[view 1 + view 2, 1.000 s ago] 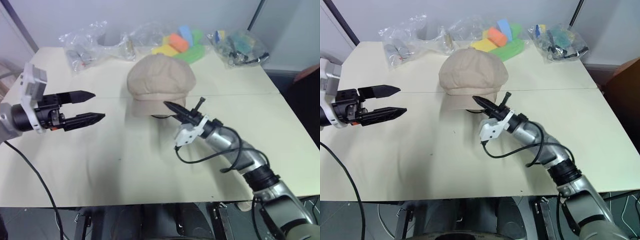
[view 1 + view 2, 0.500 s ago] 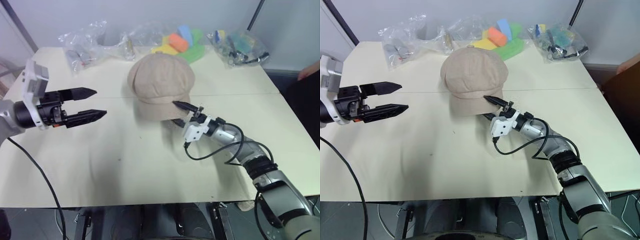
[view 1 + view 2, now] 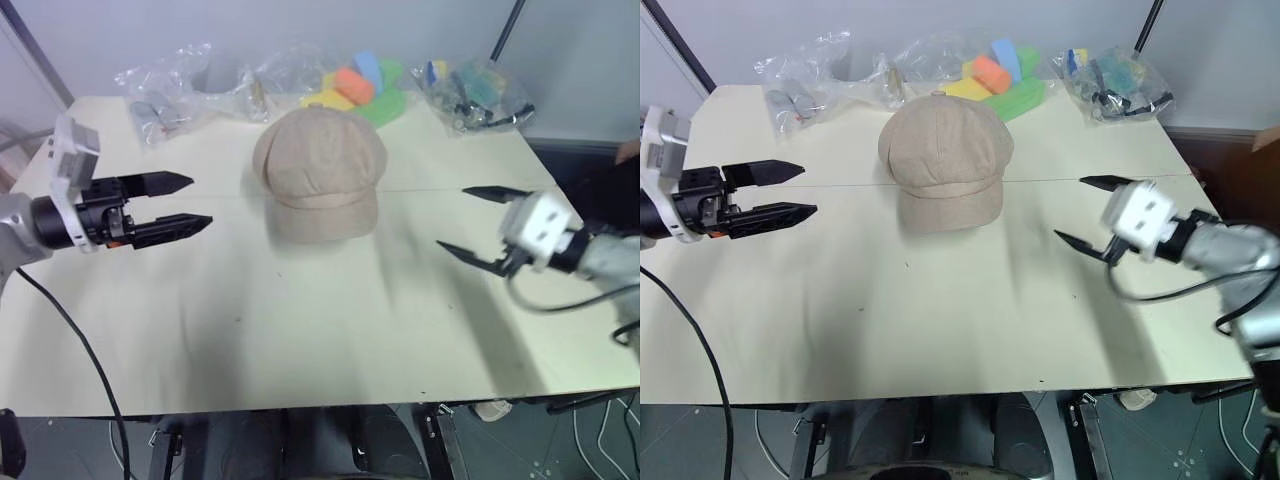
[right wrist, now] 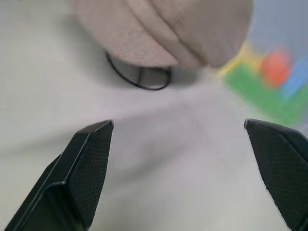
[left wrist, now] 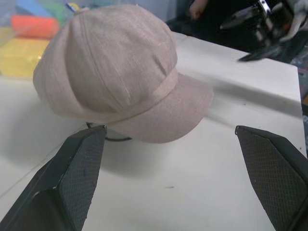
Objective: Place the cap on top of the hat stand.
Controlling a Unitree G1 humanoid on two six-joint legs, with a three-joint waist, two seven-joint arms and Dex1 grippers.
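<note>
Left eye view shows the cap (image 3: 320, 170) sitting on the hat stand (image 4: 140, 77), near the middle of the table (image 3: 250, 320). The cap covers the wire globe fully; in my right wrist view I see just the round black base ring under the brim, resting on the table. My left gripper (image 3: 170, 205) hovers to the left of the cap, apart from it, with its two fingers spread wide and nothing between them. My right gripper (image 3: 478, 225) is to the right of the cap, also apart, its fingers spread wide and empty. Behind the cap, at the far edge, lie coloured foam blocks (image 3: 365, 85) and clear plastic bags (image 3: 165, 85).
</note>
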